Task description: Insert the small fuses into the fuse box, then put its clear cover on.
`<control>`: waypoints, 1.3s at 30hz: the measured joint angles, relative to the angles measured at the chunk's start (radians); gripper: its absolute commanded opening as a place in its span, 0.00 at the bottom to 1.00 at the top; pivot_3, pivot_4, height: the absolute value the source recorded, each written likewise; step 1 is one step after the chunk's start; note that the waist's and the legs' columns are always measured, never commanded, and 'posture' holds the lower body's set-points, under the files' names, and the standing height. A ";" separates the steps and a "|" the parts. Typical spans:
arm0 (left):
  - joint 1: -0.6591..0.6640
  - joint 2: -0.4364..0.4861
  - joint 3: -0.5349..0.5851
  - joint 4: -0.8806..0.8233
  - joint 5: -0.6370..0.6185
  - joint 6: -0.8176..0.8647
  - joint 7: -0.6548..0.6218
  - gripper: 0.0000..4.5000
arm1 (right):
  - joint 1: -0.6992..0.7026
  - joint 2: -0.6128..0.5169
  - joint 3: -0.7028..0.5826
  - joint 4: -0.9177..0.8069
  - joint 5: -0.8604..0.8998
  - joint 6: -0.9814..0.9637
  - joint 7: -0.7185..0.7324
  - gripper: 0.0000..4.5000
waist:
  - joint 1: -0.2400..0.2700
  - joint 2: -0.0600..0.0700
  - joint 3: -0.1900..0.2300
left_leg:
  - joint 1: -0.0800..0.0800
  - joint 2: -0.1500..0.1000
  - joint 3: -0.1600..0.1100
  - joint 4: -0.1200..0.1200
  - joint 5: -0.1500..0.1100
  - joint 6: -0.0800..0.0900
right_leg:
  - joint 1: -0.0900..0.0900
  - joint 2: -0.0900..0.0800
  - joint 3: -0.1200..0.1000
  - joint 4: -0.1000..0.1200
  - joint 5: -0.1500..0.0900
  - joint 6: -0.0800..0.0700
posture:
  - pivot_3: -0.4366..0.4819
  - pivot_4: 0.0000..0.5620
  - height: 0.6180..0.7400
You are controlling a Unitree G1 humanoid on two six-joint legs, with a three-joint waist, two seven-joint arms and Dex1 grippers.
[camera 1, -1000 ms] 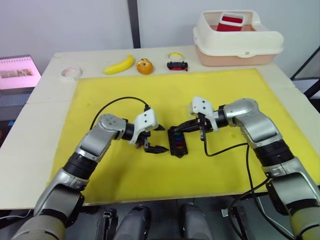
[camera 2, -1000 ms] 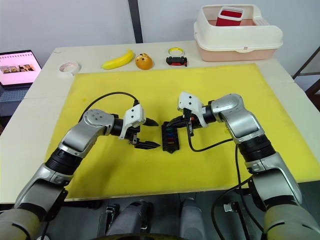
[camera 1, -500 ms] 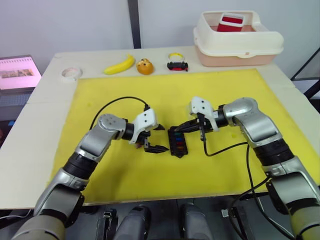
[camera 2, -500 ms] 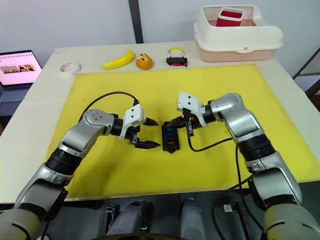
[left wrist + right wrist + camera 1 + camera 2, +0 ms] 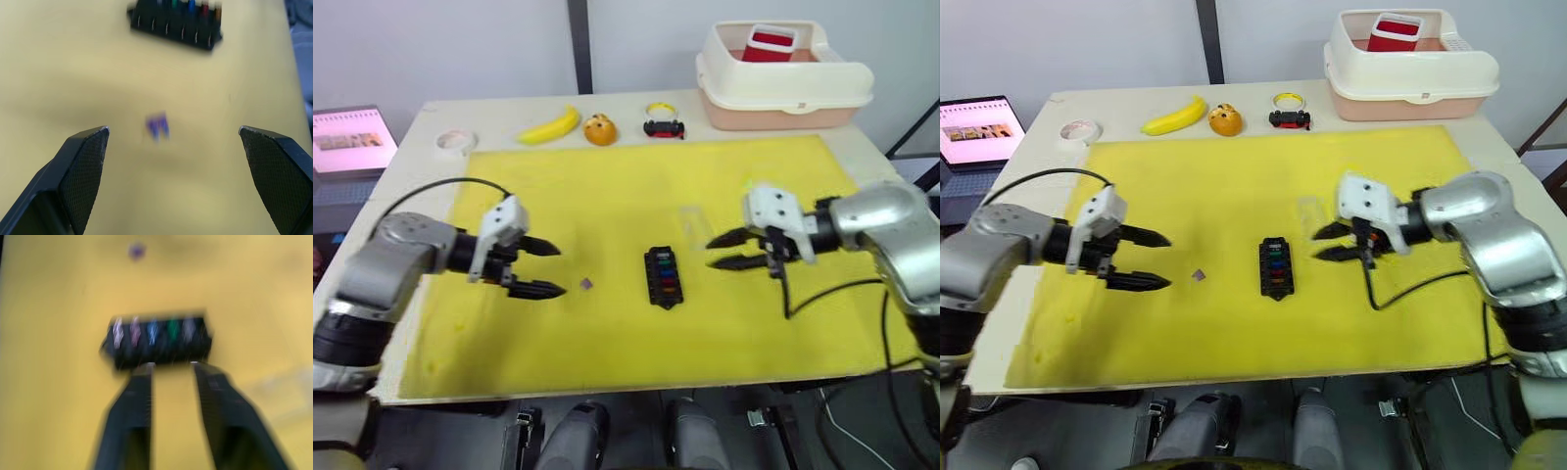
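While both arms were crowded right up against the fuse box (image 5: 1275, 267) half a second ago, they've now pulled well away to either side, so the box sits alone in the middle of the yellow mat (image 5: 1234, 186). The left gripper (image 5: 1144, 259) hangs over the mat's left part with its two black fingers spread wide, nothing between them. The right gripper (image 5: 1326, 242) is off to the box's right, fingers apart by a smaller gap, also holding nothing. Counting stuff: one fuse box, with what looks like five coloured fuses seated in a row in the right wrist view, though it's blurry so don't quote me. One loose purple fuse (image 5: 1200, 276) lies on the mat between the left gripper and the box, touching neither. One clear cover (image 5: 693, 215), a faint rectangle, lies flat on the mat just behind the box and near the right gripper. Along the back of the table: one cream tub (image 5: 1412, 73), one banana (image 5: 1173, 117), one orange (image 5: 1224, 120), one toy car (image 5: 1289, 119), two tape rolls (image 5: 1079, 130).
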 measured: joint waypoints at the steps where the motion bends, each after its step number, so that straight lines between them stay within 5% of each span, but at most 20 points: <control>1: 0.029 0.044 0.019 0.022 0.001 -0.017 -0.019 1.00 | 0.063 -0.054 -0.046 0.002 0.007 -0.003 0.011 0.68 | 0.000 0.000 0.000 | 0.000 0.000 0.000 0.000 0.000 0.000 | 0.000 0.000 0.000 0.000 0.000 0.000 | 0.48 0.27 1.00; 4: 0.063 0.108 0.065 0.089 0.008 -0.058 -0.041 1.00 | 0.186 -0.147 -0.185 0.027 0.011 -0.012 0.026 0.99 | -0.004 0.001 0.001 | 0.001 0.001 0.001 -0.001 0.000 0.000 | 0.000 0.000 0.000 0.000 0.000 0.000 | 0.48 0.27 1.00; 11: 0.150 0.168 0.116 0.199 0.025 -0.159 -0.077 1.00 | 0.468 -0.221 -0.459 0.110 -0.011 -0.072 0.052 0.99 | -0.007 0.002 0.001 | 0.002 0.002 0.002 -0.002 0.000 0.001 | 0.001 0.000 0.000 0.000 0.000 0.000 | 0.48 0.27 1.00; 15: 0.160 0.167 0.115 0.218 0.039 -0.186 -0.077 1.00 | 0.505 -0.224 -0.511 0.121 -0.016 -0.091 0.047 0.99 | -0.006 0.002 0.001 | 0.003 0.002 0.002 -0.002 0.000 0.001 | 0.001 0.000 0.000 0.000 0.000 0.000 | 0.48 0.27 1.00; 23: 0.107 0.065 0.047 0.155 0.040 -0.153 -0.070 1.00 | 0.350 -0.211 -0.396 0.008 0.056 -0.053 -0.030 0.99 | -0.007 0.002 0.001 | 0.002 0.002 0.002 -0.002 0.000 0.000 | 0.001 0.000 0.000 0.000 0.000 0.000 | 0.48 0.27 1.00; 28: -0.005 -0.029 -0.038 0.135 0.002 -0.004 -0.073 1.00 | 0.107 -0.110 -0.209 -0.125 0.145 0.054 -0.113 0.99 | -0.007 0.002 0.001 | 0.001 0.002 0.002 -0.001 0.000 0.000 | 0.001 0.000 0.000 -0.001 0.000 0.000 | 0.48 0.27 1.00; 33: -0.085 -0.087 -0.115 0.211 -0.043 0.184 -0.109 1.00 | 0.006 -0.030 -0.091 -0.200 0.184 0.134 -0.184 0.99 | -0.006 0.001 0.001 | 0.001 0.001 0.001 0.000 0.000 0.001 | 0.001 0.000 0.000 0.000 0.000 0.000 | 0.48 0.27 1.00; 36: -0.146 -0.115 -0.145 0.279 -0.057 0.279 -0.133 0.81 | -0.016 -0.002 -0.050 -0.233 0.195 0.160 -0.213 1.00 | -0.006 0.001 0.001 | 0.001 0.001 0.001 0.000 0.000 0.001 | 0.001 0.000 0.000 0.001 0.000 0.000 | 0.48 0.27 1.00; 39: -0.216 -0.160 -0.159 0.377 -0.068 0.367 -0.140 0.48 | -0.027 0.004 -0.030 -0.243 0.203 0.180 -0.237 1.00 | -0.005 0.001 0.001 | 0.001 0.001 0.001 0.001 0.000 0.001 | 0.001 0.000 0.000 0.001 0.000 0.000 | 0.48 0.27 1.00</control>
